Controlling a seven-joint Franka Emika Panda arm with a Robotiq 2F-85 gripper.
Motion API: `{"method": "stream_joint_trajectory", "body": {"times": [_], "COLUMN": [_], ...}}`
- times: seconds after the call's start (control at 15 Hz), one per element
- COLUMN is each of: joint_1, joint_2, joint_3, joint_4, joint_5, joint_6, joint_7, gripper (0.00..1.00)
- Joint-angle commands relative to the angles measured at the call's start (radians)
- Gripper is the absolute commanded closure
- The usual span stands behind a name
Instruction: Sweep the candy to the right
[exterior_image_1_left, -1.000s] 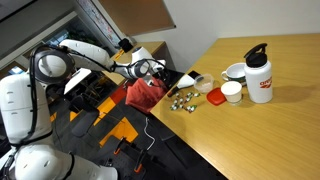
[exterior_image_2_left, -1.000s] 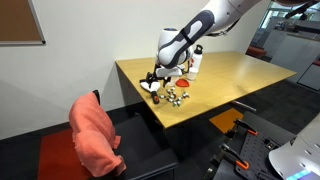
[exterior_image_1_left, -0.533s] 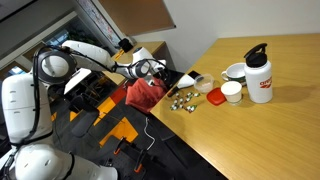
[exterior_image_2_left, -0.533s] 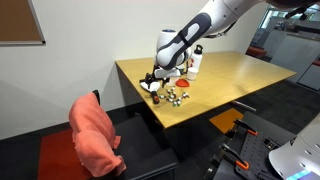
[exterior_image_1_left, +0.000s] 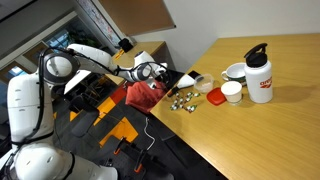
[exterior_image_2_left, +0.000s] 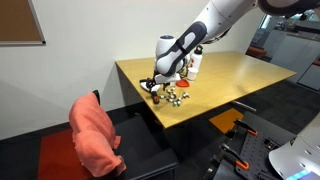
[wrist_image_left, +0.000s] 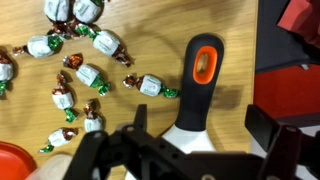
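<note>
1. The gripper (wrist_image_left: 198, 118) is hovering at the table (wrist_image_left: 235, 70) edge, on the far side of the candy from the red lid (wrist_image_left: 10, 160). In both exterior views it is hanging low over that edge (exterior_image_1_left: 156, 74) (exterior_image_2_left: 152, 83).
2. In the wrist view its fingers (wrist_image_left: 140, 118) are standing spread apart. A black handle with an orange inset (wrist_image_left: 203, 70) is lying between them, with a gap showing on either side, so they are pinching nothing.
3. The candy (wrist_image_left: 89, 76) is lying loose on the wood, in silvery wrappers with green and dark ends. It is sitting between the red lid and the handle. The nearest sweet is lying just beside the handle without touching it.
4. In both exterior views the candy is sitting as a small cluster (exterior_image_1_left: 182, 101) (exterior_image_2_left: 172, 97) just beside the red lid (exterior_image_1_left: 216, 97), on the lid's gripper side.
5. In an exterior view a small white cup (exterior_image_1_left: 232, 92) is standing just beside the lid, on the side away from the candy.
6. A white bottle with a black cap (exterior_image_1_left: 259, 74) is standing farther out from the lid, past that cup.
7. A red cloth (exterior_image_1_left: 143, 92) is draped over a chair beside the table, beyond the candy as seen from the lid.
</note>
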Motion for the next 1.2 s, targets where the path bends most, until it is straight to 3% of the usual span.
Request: {"method": "stream_joint_trajectory", "body": {"times": [0.0,0.87,0.93,1.0,1.13], "joint_1": [0.008,0.021,0.021,0.023,0.023], "joint_2": [0.043,0.133,0.138,0.143,0.151], "joint_3": [-0.017,-0.028,-0.028,-0.031,-0.031], "joint_4": [0.03,0.108,0.113,0.118,0.128], "joint_5": [0.019,0.054,0.055,0.054,0.055], "joint_6": [0.06,0.069,0.069,0.07,0.068], "joint_7": [0.017,0.025,0.025,0.026,0.026], "gripper": [0.0,0.0,0.25,0.26,0.41]}}
